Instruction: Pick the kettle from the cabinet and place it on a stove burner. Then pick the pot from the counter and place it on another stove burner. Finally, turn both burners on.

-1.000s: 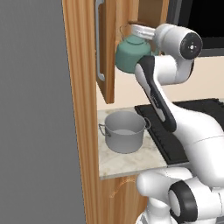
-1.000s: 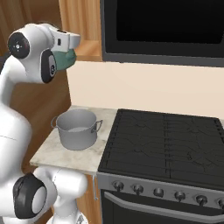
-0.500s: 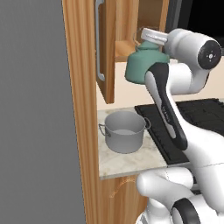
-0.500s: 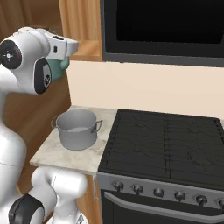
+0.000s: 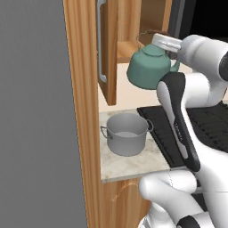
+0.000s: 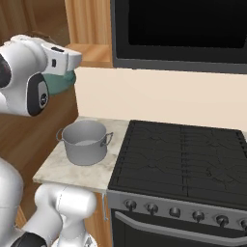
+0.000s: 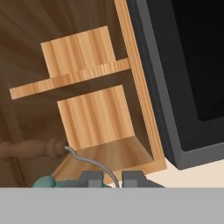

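The teal kettle [image 5: 149,67] hangs in the air just outside the open cabinet [image 5: 109,53], above the counter's back edge. My gripper [image 7: 112,178] is shut on its thin arched handle [image 7: 94,161], with the wire passing between the two finger tips. From the right, my arm covers most of the kettle [image 6: 66,83]. The grey pot [image 5: 126,133] stands on the marble counter [image 5: 133,164] below, also seen as the pot [image 6: 86,142] left of the stove burners [image 6: 185,154]. The burners are bare, and the knobs [image 6: 174,212] line the stove's front.
The cabinet door with its silver bar handle [image 5: 101,44] stands open to the kettle's left. A black microwave [image 6: 178,29] hangs over the stove. A tall wooden panel [image 5: 82,111] borders the counter on the left. The cabinet shelves [image 7: 87,74] lie ahead of the hand.
The arm has drawn the kettle out of the cabinet, to the right and slightly down in the left base view. The pot has not moved.
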Motion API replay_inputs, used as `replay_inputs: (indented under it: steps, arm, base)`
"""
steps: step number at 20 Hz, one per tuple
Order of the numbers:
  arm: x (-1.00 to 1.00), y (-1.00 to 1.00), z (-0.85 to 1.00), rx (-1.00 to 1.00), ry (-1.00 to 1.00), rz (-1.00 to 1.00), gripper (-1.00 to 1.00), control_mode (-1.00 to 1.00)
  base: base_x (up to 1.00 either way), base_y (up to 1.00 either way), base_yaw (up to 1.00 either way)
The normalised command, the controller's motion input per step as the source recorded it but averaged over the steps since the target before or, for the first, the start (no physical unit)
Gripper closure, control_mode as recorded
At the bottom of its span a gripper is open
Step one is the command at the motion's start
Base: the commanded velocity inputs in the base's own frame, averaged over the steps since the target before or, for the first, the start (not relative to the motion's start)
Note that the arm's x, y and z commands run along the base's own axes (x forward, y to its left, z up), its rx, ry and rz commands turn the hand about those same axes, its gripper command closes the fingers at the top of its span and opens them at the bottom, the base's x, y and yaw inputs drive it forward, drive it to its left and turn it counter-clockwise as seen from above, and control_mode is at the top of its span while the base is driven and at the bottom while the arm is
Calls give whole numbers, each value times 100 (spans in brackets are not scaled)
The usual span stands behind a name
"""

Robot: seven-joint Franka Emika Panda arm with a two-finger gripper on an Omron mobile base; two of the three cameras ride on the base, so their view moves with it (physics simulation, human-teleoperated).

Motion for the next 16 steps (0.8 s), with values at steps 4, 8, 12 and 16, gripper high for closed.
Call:
replay_inputs:
  steps: [4, 8, 12, 16]
  arm:
    - [-43, -1, 2, 1, 13, 0, 100, -100]
    - [-44, -1, 0, 0, 12, 0, 100, -100]
    - [-50, -7, -1, 0, 2, 0, 100, -100]
    - [-33, -7, -5, 0, 0, 0, 100, -100]
  base:
    - [0, 0, 0]
    - [0, 0, 0]
    - [0, 0, 0]
    - [0, 0, 0]
